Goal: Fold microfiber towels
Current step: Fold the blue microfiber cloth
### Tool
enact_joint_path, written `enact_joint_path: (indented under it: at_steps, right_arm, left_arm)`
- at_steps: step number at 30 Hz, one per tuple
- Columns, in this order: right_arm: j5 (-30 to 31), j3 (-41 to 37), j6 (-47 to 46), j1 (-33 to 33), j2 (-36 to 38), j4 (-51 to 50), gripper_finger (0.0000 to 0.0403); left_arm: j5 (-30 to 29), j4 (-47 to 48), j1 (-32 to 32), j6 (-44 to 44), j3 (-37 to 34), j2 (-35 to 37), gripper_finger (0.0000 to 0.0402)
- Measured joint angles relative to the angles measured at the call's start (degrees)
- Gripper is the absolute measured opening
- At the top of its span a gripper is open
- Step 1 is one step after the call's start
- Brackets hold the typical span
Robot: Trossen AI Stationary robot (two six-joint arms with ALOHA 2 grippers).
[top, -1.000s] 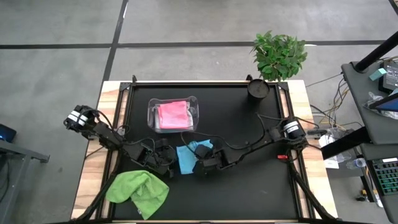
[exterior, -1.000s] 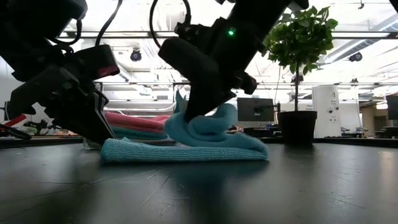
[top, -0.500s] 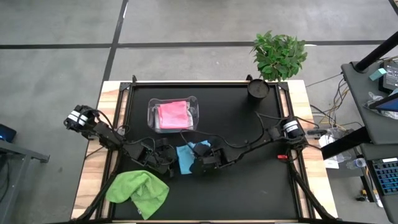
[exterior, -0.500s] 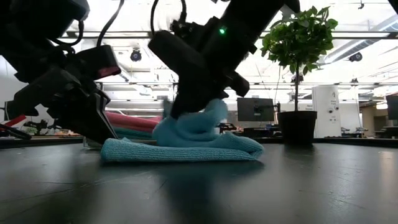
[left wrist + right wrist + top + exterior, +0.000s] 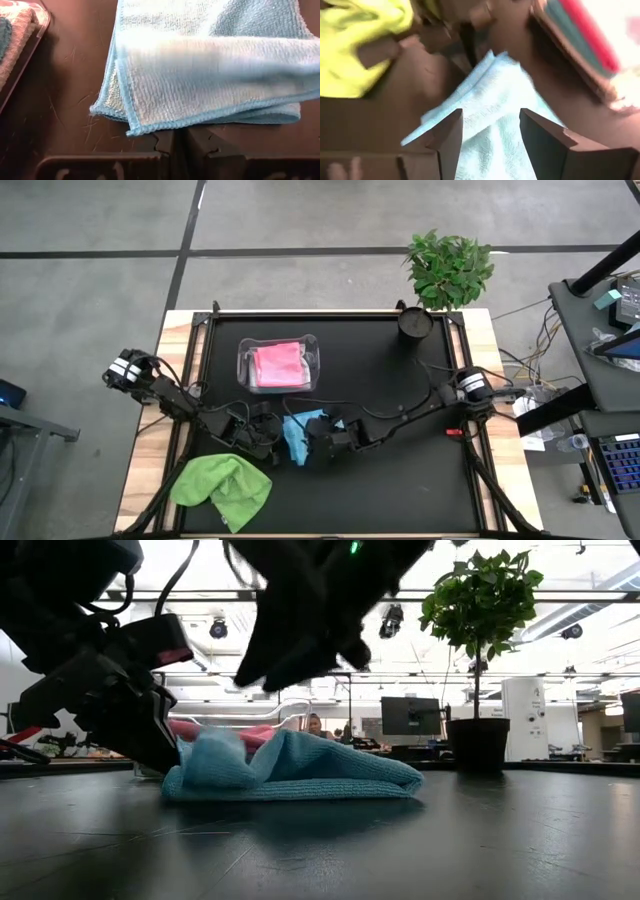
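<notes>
Blue towel [image 5: 297, 434]: folded over, flat on counter [image 5: 400, 480].
Right end effector [image 5: 490, 137]: released, fingers apart, raised above towel.
Left end effector [image 5: 179, 142]: clenched, low at towel's edge.

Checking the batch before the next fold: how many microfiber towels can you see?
3 clearly: a light blue towel mid-table between the arms, a lime green towel at the near-left corner, a pink towel atop the tub's stack. Others may lie hidden beneath.
</notes>
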State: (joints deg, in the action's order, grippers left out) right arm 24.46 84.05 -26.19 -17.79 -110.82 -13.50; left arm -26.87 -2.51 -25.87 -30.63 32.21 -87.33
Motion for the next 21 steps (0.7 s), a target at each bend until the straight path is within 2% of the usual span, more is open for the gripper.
enact_joint_path:
  at_steps: [10, 15, 21]
  right_arm:
    - [0.07, -0.04, 12.11, -3.43, 3.67, -7.2, 0.0187]
    - [0.12, -1.19, 13.47, -5.23, 3.67, -12.18, 0.0187]
    - [0.14, -4.02, 14.11, -6.72, 3.67, -10.28, 0.0187]
  left_arm:
    - [0.0, -0.03, 0.0, -0.04, -0.28, 0.01, 0.001]
    - [0.02, -0.03, 0.0, -0.55, -0.04, 0.04, 0.0011]
    - [0.25, -0.09, 0.0, -0.59, 0.57, 0.49, 0.0039]
